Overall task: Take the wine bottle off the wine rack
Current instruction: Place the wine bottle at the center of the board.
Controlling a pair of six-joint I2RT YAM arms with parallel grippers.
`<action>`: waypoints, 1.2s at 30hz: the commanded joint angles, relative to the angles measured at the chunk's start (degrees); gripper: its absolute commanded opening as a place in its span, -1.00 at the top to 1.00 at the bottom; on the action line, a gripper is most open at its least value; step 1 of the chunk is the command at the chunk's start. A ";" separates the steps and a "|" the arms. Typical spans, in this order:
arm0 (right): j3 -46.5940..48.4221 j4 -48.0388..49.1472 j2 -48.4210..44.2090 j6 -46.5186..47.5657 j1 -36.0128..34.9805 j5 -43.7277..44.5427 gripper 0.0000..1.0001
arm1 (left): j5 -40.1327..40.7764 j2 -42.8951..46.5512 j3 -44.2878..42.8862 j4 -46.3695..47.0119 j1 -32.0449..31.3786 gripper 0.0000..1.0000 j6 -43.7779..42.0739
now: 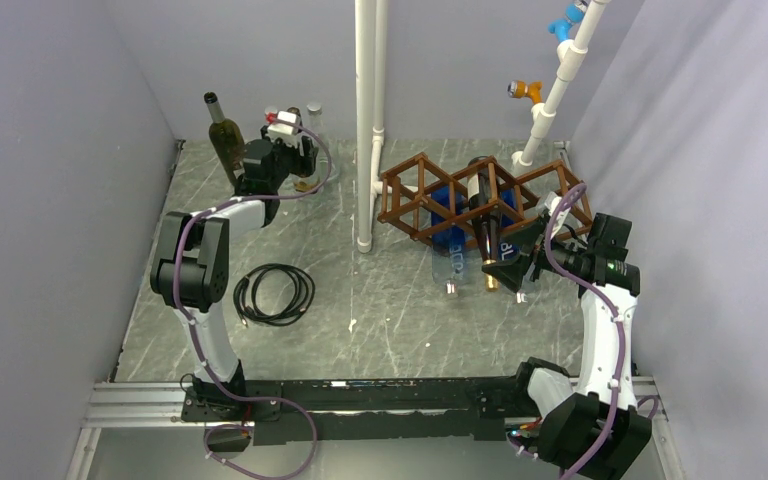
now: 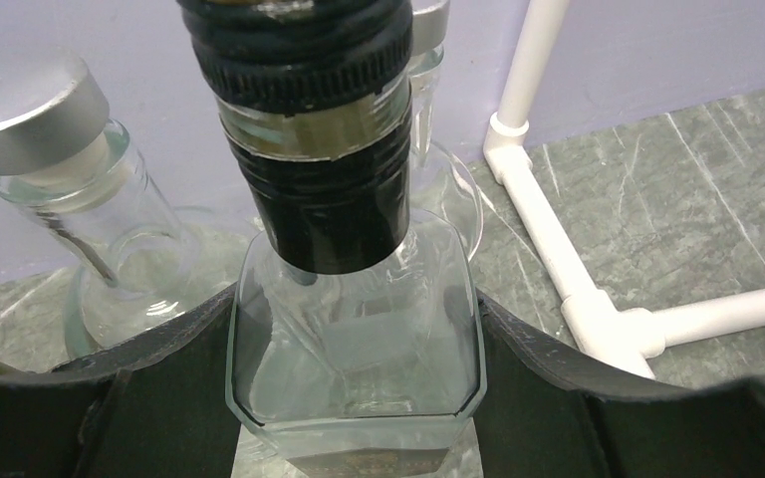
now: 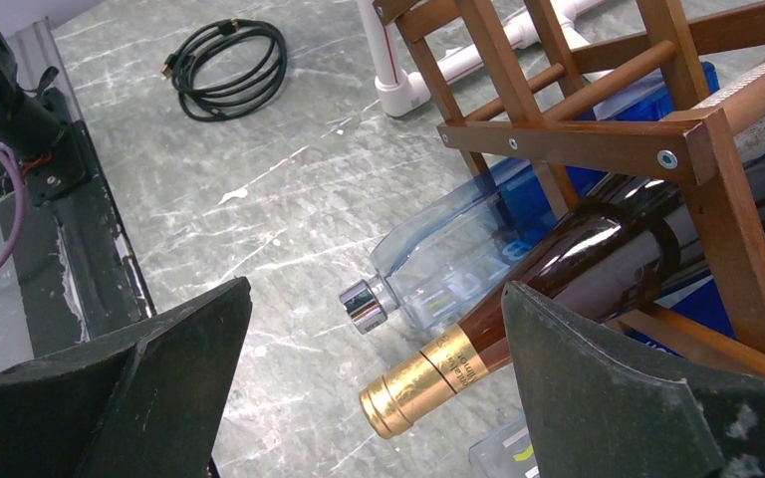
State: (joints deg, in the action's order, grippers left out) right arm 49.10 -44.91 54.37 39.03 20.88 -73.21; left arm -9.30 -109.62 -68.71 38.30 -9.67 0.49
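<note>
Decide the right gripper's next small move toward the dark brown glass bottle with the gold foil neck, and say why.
Probably ease the right gripper forward until the gold foil neck of the dark brown glass wine bottle sits between its fingers. The jaws stand wide open, the neck pokes out of the brown wooden lattice wine rack just ahead, and nothing is gripped yet.

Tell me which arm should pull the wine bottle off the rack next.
Right. The right gripper is open directly in front of the wine rack, facing the gold-capped neck of the wine bottle. The left gripper is across the table, closed on a clear glass bottle.
</note>
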 commanded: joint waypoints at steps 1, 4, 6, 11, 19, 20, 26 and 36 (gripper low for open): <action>0.29 1.22 -0.04 1.49 -0.40 0.10 -0.99 | -0.53 2.31 -3.20 10.26 0.10 0.21 1.58; 0.29 1.22 -0.10 1.49 -0.48 0.19 -0.99 | 0.32 3.48 -2.00 9.79 0.16 -0.30 1.23; 0.29 1.22 -0.12 1.49 -0.57 0.22 -0.99 | 0.10 4.21 -1.68 8.82 0.09 -0.47 0.89; 0.21 1.44 -0.23 1.42 -0.64 0.40 -0.99 | -1.15 6.49 -1.75 6.29 0.09 -0.69 0.62; -0.14 1.93 -0.40 1.06 -0.65 0.70 -0.99 | -1.66 11.51 -0.58 3.43 0.16 -0.87 0.56; -0.15 1.93 -0.36 1.05 -0.59 0.68 -0.99 | -1.87 12.67 -0.07 3.02 0.18 -0.90 0.44; 0.01 1.39 -0.65 1.84 -0.63 0.47 -0.99 | -3.33 21.49 4.27 -1.70 0.18 -0.99 0.48; 0.95 -5.44 -1.38 10.24 -0.55 -2.94 -0.99 | -8.09 37.80 0.36 -31.59 2.77 -0.99 8.60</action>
State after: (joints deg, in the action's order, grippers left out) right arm 49.10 -46.89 53.84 43.18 20.47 -72.66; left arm -12.64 -78.30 -64.84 20.21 -8.64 4.10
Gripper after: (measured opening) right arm 0.993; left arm 0.994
